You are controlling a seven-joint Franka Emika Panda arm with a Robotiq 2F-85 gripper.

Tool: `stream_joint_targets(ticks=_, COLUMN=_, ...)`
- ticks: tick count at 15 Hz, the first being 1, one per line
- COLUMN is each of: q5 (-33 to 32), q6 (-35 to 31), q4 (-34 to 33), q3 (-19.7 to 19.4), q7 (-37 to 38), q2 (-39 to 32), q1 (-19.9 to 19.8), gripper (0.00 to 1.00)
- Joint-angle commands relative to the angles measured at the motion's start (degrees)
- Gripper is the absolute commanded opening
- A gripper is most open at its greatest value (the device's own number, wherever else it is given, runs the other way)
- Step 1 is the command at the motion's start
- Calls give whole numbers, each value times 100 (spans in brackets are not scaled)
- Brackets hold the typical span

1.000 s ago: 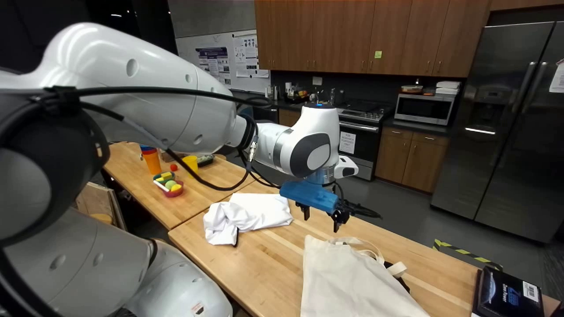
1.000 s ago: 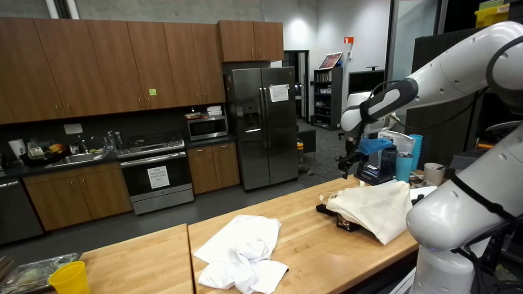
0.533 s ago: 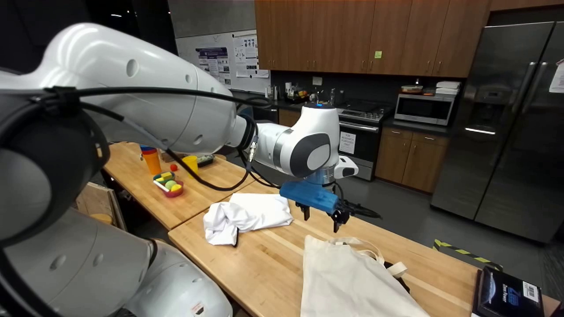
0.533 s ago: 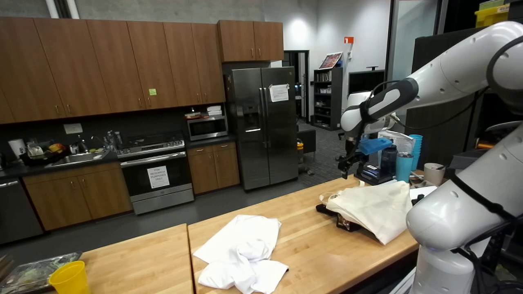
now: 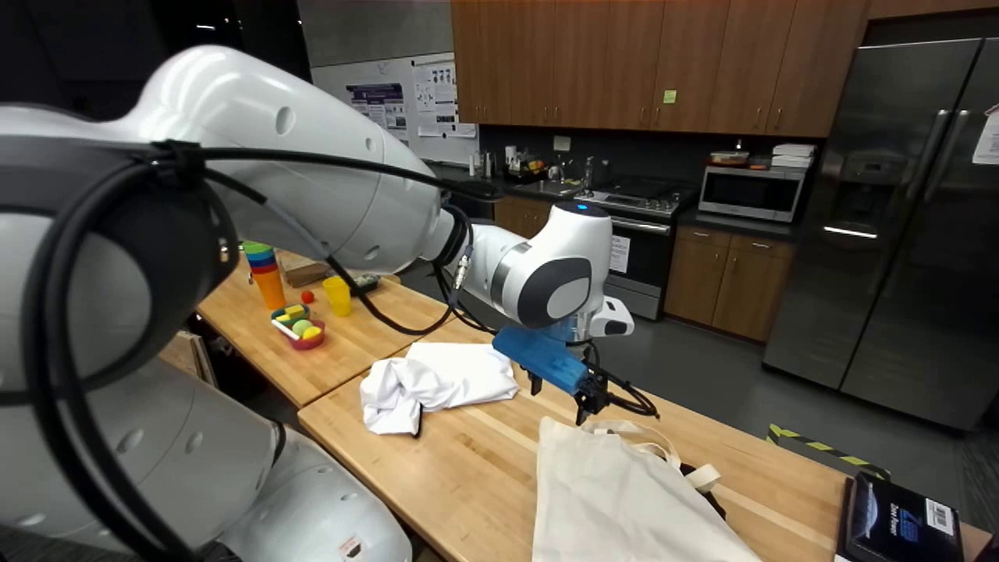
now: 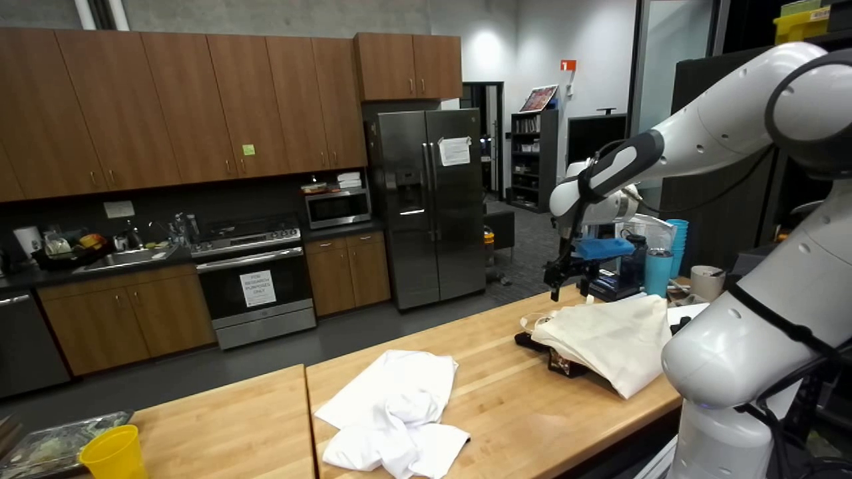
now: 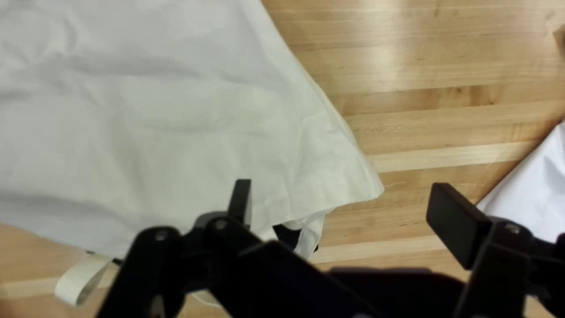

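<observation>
In the wrist view, the fingers are held wide apart, and nothing is clamped between them. Below them, the cream cloth bag is spread over the desk, with one corner pointed towards the gap. A strap loop is exposed beside it, and the edge of a white cloth is caught at the right.

In an exterior view, the fingers are seen raised over the desk near the handle end of the bag; a dark box is placed near the desk's end. On the adjoining desk, a yellow cup and a red bowl are shown.

In an exterior view, a dark item is partly hidden under the bag, and the white cloth is left partly crumpled, apart from it. As far as can be judged, little is done: the bag is neither gripped nor lifted, the white cloth is untouched, and any handling is yet to be begun.
</observation>
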State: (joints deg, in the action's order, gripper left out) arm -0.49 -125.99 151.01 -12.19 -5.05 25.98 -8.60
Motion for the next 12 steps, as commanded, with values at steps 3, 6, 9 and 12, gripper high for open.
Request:
stream_joint_targets(ticks=3, q5=941, q6=-805, q4=-78, q3=132, q7=68, q2=-912, q1=270, gripper=100)
stream_joint_targets(ticks=6, q5=311, q6=-2132, q4=64, q3=564, q7=180, q2=-1435, q1=327, gripper=100)
stream_joint_targets(ticks=9, q5=-636, q6=-3178, q4=103, q3=926, q7=677, q2=-2013, q1=227, gripper=100)
stream_joint_targets(ticks=12, q5=-1290, q6=-3204, q4=-13, q3=995, q7=1221, q2=-2469, q1=232, gripper=100)
